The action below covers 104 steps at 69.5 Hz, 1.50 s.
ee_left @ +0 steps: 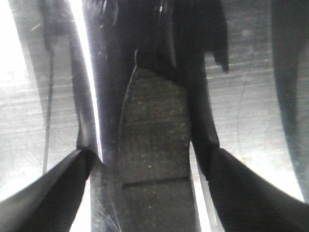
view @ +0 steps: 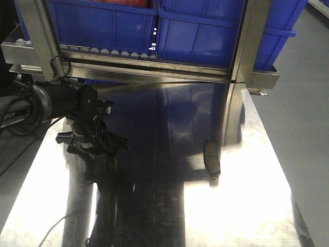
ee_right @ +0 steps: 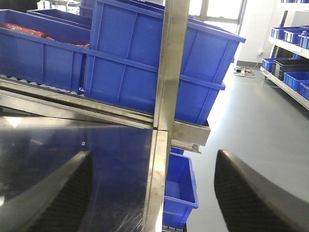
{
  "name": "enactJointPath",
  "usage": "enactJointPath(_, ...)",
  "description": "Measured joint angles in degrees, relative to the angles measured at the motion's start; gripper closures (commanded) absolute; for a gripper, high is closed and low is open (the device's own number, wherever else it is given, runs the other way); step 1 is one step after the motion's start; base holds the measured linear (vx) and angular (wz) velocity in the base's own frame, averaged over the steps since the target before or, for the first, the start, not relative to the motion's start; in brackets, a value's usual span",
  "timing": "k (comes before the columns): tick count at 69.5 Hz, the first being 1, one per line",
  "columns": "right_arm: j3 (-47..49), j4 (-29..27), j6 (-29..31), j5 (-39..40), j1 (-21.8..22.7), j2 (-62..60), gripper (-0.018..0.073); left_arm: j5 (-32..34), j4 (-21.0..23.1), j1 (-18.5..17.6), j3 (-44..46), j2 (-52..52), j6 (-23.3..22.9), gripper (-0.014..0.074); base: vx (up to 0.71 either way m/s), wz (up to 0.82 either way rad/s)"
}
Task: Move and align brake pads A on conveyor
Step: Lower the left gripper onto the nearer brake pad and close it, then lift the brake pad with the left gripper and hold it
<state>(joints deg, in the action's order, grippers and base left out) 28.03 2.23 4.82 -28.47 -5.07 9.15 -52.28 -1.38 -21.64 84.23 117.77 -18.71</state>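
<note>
In the left wrist view one dark grey brake pad (ee_left: 154,140) lies flat on the shiny steel tabletop (ee_left: 34,121), its thin groove (ee_left: 154,182) running across it. My left gripper (ee_left: 149,152) is open and straddles this pad, with a bright gap showing on each side between pad and fingers (ee_left: 53,193). From the front, the left gripper (view: 95,149) points down at the table's left side and hides that pad. A second brake pad (view: 212,158) lies right of the table's middle. My right gripper (ee_right: 153,153) is open and empty over the table's right edge. The conveyor is at the back, under the blue bins.
Large blue bins (view: 205,31) stand on a roller rack (view: 103,51) across the back of the steel table (view: 169,206). A vertical steel post (view: 236,77) rises at the back right. Beyond the table's right edge is grey floor with a small blue bin (ee_right: 181,188).
</note>
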Motion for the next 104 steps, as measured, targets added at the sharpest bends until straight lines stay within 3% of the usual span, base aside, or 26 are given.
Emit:
enactJointPath(14, 0.0, 0.0, 0.0, 0.0, 0.0, 0.0, 0.0052, 1.3, 0.0, 0.0, 0.0, 0.0, 0.1, 0.0606, 0.0, 0.0)
enactJointPath(30, 0.0, 0.0, 0.0, 0.0, 0.0, 0.0, 0.0052, 1.3, -2.1, -0.1, -0.4, -2.0, 0.3, 0.0603, 0.0, 0.0)
enactJointPath(48, 0.0, 0.0, 0.0, 0.0, 0.0, 0.0, 0.0052, 3.5, -4.7, -0.2, -5.9, -15.3, 0.3, 0.0603, 0.0, 0.0)
enactJointPath(78, 0.0, 0.0, 0.0, 0.0, 0.0, 0.0, 0.0052, 13.4, -6.4, -0.2, -31.8, -53.0, 0.1, 0.0602, 0.0, 0.0)
enactJointPath(104, 0.0, 0.0, 0.0, 0.0, 0.0, 0.0, 0.0052, 13.3, -6.8, -0.2, -49.6, -86.6, 0.1, 0.0602, 0.0, 0.0)
